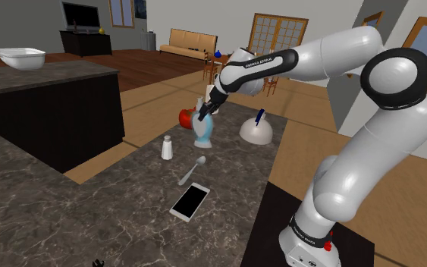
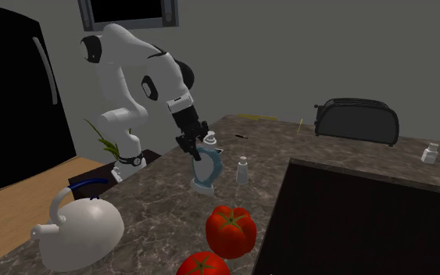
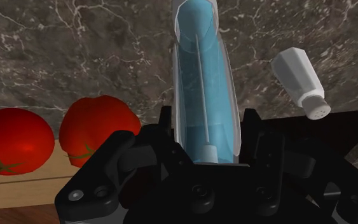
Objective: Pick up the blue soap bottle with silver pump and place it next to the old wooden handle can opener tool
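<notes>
The dark, stone-look tabletop [image 1: 67, 205] is the biggest thing here. The white robot arm [image 1: 386, 114] bends over it. A round white kettle with a blue handle [image 1: 255, 130] sits near the see-through blue soap bottle with the silver pump [image 1: 204, 135]. The bottle looks to stand on the tabletop, and the black jaws pinch it high up, near its top. Two red tomatoes [image 3: 101, 130] lie close behind it, and a small white shaker [image 1: 167, 147] stands on its other side.

I think the bottle is light, hard and smooth, so it could slip or swing. It is tall and thin, so it could tip over. The best place to hold it looks like the narrow part under the pump. The pump itself may push down.
</notes>
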